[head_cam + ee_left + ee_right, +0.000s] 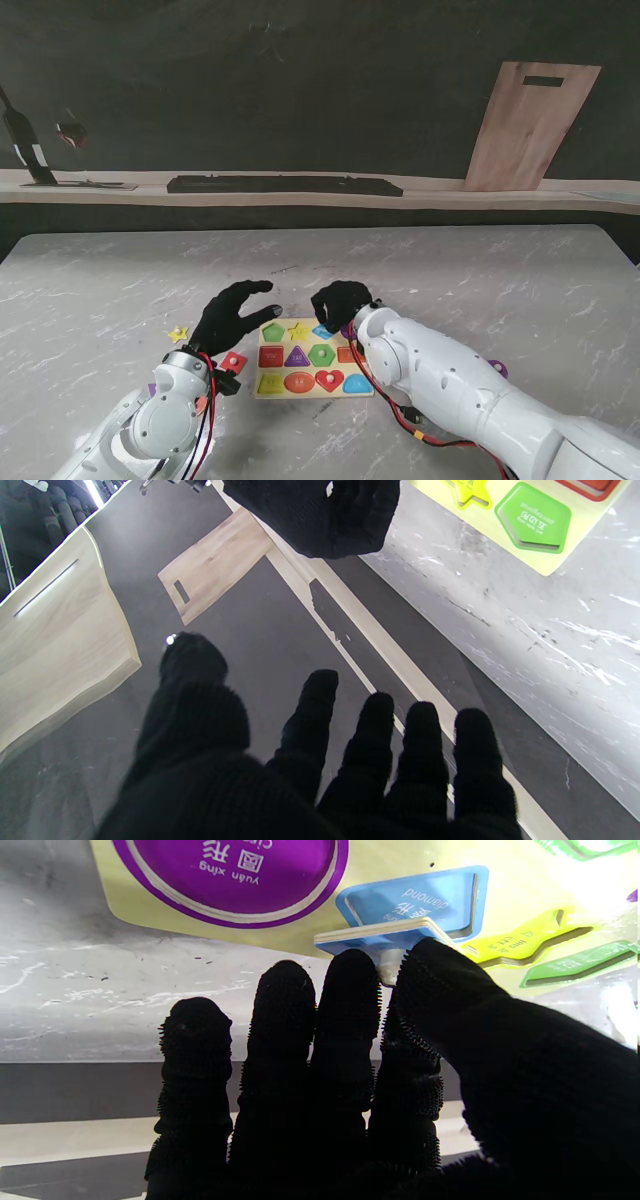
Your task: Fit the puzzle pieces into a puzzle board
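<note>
Pinching the small peg of a blue diamond piece (380,935) between thumb and fingers, the right hand (341,300) holds it tilted just over its matching blue recess at the far edge of the puzzle board (312,391). The left hand (234,311) hovers beside the board's left edge, fingers spread, holding nothing. A yellow star (178,334) lies loose on the marble table (480,290).

Grey marble table (120,280), dark wall (300,80) w/ wood board (530,125).
</note>
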### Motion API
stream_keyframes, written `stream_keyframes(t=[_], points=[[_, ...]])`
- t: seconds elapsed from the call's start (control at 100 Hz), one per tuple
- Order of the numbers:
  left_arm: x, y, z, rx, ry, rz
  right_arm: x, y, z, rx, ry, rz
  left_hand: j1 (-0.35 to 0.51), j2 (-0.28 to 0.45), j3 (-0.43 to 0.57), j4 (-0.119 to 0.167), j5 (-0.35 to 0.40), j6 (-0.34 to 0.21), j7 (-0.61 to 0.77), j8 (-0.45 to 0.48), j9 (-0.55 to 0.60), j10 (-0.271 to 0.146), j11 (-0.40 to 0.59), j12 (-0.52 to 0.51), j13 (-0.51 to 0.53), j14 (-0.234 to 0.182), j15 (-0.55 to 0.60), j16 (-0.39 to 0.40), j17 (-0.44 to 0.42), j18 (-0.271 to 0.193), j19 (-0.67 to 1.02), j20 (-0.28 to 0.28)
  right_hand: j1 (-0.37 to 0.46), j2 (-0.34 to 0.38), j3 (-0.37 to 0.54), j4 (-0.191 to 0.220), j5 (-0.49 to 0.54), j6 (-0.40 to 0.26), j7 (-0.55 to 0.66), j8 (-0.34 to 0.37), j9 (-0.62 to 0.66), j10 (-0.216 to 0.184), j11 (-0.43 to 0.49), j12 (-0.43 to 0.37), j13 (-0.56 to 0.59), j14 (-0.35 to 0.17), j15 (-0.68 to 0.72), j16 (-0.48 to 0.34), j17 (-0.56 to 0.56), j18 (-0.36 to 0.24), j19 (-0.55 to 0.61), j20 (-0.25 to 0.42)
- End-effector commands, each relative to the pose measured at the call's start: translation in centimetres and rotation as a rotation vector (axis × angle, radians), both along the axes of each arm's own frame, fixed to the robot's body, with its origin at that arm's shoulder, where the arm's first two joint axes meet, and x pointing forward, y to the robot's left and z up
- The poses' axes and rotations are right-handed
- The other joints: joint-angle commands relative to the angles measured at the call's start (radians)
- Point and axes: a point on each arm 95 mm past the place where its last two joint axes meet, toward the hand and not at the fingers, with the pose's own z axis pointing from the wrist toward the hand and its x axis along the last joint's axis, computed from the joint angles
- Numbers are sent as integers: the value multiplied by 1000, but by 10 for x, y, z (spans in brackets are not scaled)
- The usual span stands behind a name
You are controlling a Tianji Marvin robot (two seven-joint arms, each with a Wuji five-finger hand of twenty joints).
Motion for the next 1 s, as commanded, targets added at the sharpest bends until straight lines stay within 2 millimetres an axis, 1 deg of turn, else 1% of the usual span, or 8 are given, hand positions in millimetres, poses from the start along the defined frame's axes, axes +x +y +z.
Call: stream_keyframes(t=[0.0,0.46,0.99], points=[[-1,-1,1,-7,-2,-2,-3,10,-1,1,8,6,-14,29,-24,32,-9,-21,-1,-13,11,-8,-14,-8,27,-10,-23,-3,-6,101,-11,12,26,-8,18,32,38,12,24,-3,31,64,12,3,30,-3,24,-4,11,29,46,-11],[-2,-1,1,-8,-4,-2,-3,20,-5,-37,21,-28,-16,30,-24,31,-9,-20,-1,-13,13,-8,-14,-8,27,-8,-23,-3,-6,102,-12,11,31,-9,16,32,42,28,22,-3,32,74,16,0,33,7,33,-5,12,38,61,-11],[-2,-1,1,-8,-5,0,-8,21,-8,-66,40,-28,-15,31,-24,32,-9,-21,-3,-13,12,-9,-15,-8,25,-10,-25,-4,-6,102,-12,11,32,-28,28,35,53,38,19,-1,41,81,21,-4,40,17,44,-5,14,47,74,-8]])
